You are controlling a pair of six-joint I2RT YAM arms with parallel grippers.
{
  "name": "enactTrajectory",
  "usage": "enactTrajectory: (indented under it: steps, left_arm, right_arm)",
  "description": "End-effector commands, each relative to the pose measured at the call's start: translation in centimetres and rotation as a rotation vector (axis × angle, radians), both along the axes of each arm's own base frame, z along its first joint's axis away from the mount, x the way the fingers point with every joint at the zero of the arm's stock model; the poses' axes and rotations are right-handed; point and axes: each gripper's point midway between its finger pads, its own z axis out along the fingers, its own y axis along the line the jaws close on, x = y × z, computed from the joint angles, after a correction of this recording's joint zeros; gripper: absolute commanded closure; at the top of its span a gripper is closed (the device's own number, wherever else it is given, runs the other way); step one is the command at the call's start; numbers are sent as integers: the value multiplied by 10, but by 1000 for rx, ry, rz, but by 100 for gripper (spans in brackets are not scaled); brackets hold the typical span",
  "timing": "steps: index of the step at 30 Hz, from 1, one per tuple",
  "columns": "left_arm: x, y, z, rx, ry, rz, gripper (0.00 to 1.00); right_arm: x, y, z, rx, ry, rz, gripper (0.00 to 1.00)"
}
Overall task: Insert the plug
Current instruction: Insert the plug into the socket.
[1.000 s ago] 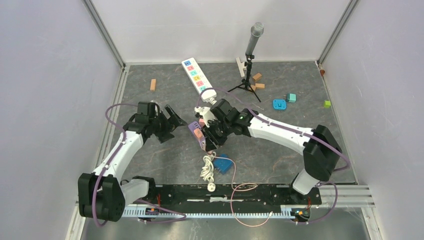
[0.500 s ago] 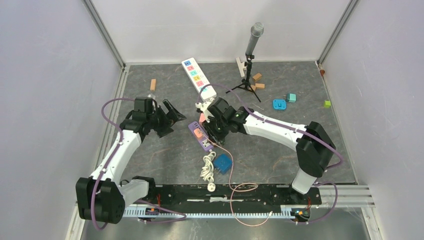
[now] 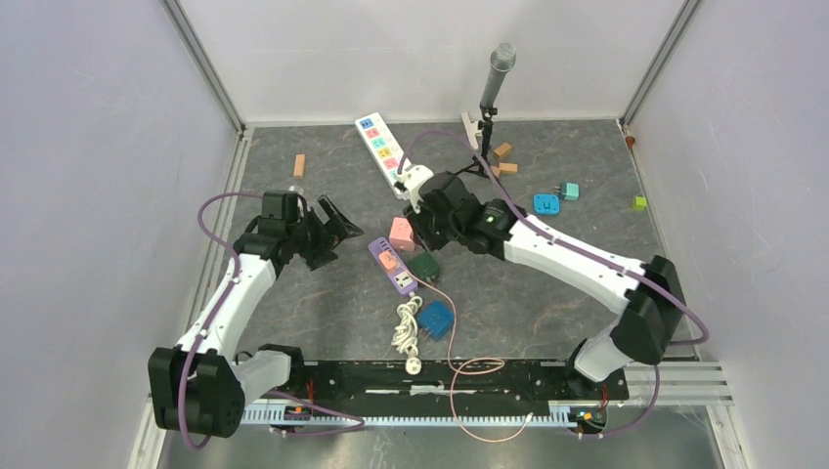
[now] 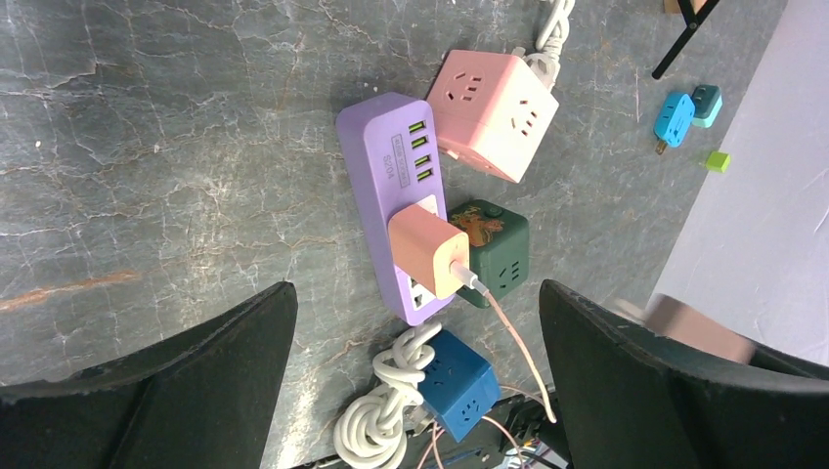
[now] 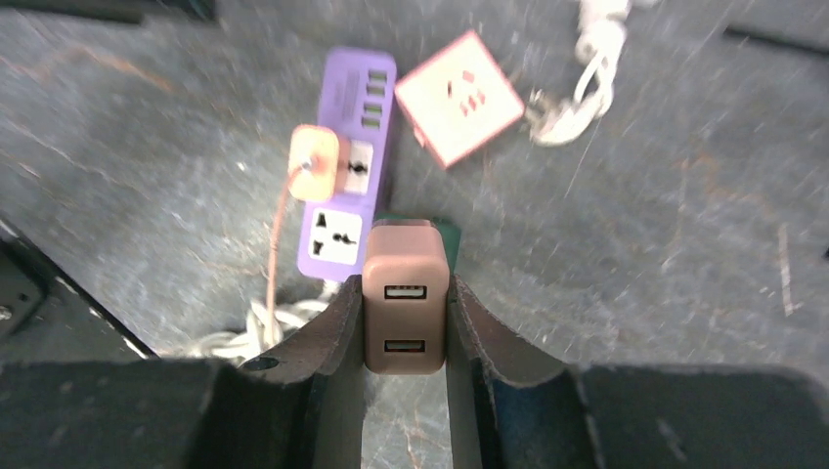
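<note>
My right gripper (image 5: pixel 406 286) is shut on a brown two-port USB charger plug (image 5: pixel 406 322) and holds it above the table (image 3: pixel 547 293), just beyond the purple power strip (image 5: pixel 357 117). The strip has a free socket (image 5: pixel 335 237) at its near end and an orange plug (image 5: pixel 315 161) with a pink cable in the socket beside it. In the top view the right gripper (image 3: pixel 422 227) is behind the strip (image 3: pixel 389 266). My left gripper (image 4: pixel 415 293) is open and empty, left of the strip (image 4: pixel 376 161).
A pink socket cube (image 3: pixel 401 234), a green cube (image 3: pixel 424 265) and a blue cube (image 3: pixel 437 319) with a coiled white cable (image 3: pixel 406 327) crowd the strip. A white power strip (image 3: pixel 384 149) and a microphone stand (image 3: pixel 486 117) are at the back.
My right gripper has lifted away from over the purple strip toward the back right, still holding the brown plug, uncovering the green cube. The left arm shifted slightly, then held still.
</note>
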Motion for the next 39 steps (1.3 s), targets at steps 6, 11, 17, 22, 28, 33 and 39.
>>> enactTrajectory:
  steps: [6, 11, 17, 22, 28, 33, 39]
  left_arm:
    - [5, 4, 19, 28, -71, -23, 0]
    - [4, 5, 18, 39, -67, -23, 0]
    - [2, 7, 20, 48, -68, -20, 0]
    - [0, 8, 20, 57, -70, -22, 0]
    - [-1, 9, 20, 61, -68, -21, 0]
    - [-1, 9, 22, 59, -72, -21, 0]
    - [-2, 10, 27, 62, -93, -14, 0]
  right_arm:
    - [-28, 58, 101, 283, -140, 285, 100]
    - [-73, 88, 73, 259, -44, 466, 100]
    - [-95, 88, 17, 142, 10, 505, 100]
    - [-85, 66, -30, -13, 48, 416, 100]
    - [-62, 46, -48, -118, 10, 258, 100]
    - [-59, 47, -52, -103, 10, 220, 100]
    - [-46, 41, -64, -97, 20, 101, 100]
